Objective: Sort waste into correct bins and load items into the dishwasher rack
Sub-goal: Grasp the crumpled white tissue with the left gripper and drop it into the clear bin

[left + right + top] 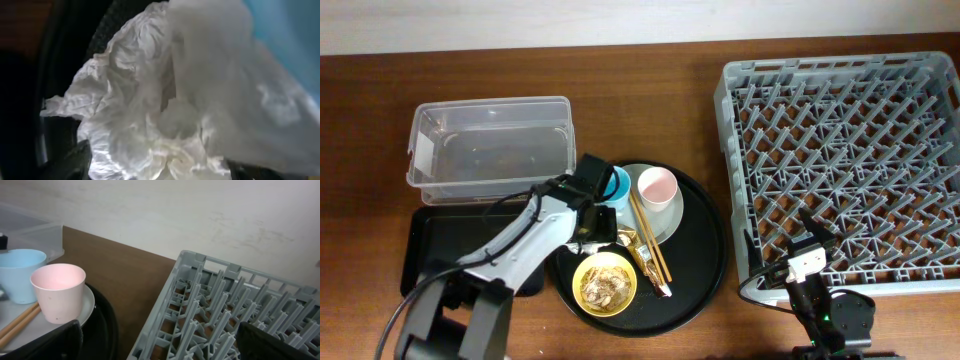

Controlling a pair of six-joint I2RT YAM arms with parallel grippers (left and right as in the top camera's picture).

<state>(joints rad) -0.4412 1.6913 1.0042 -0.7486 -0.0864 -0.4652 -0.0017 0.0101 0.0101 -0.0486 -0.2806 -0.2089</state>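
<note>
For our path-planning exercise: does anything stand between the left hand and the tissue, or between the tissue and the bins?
Nothing visible. The tissue fills the left wrist view, right at the left hand. Overhead, the clear tub and shallow black tray lie just beside it, nothing between.

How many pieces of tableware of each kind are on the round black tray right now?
Cups: 2, a small light-blue cup and a small pink cup
Bowls: 1, a round yellow bowl
Plates: 1, a pale grey-green round plate
Chopsticks: 2, thin wooden chopsticks
Total: 6
</note>
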